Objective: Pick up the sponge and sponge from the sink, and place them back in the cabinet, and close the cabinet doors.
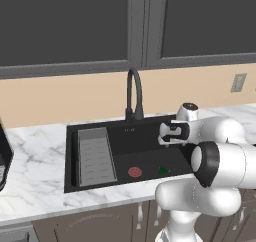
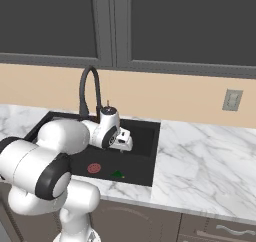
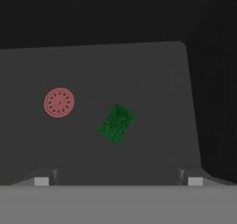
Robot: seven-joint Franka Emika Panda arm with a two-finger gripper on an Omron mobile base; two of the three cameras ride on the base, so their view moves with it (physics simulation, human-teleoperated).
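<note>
A sponge (image 3: 116, 123) lies flat on the floor of the black sink (image 1: 150, 136), green side up, just beside the red drain disc (image 3: 59, 102) and apart from it. In the left base view it shows as a small green patch (image 1: 163, 170) right of the disc (image 1: 135, 172), near the front wall of the basin. The gripper (image 3: 118, 177) hangs above the basin, looking down on the sponge, its jaws spread wide and holding nothing. A grey ribbed tray (image 1: 96, 157) sits at the left end of the sink, and the black faucet (image 1: 134, 96) arches behind it. White marble worktop (image 2: 210, 161) surrounds the basin. A second sponge may be hidden by the arm; I cannot tell.
</note>
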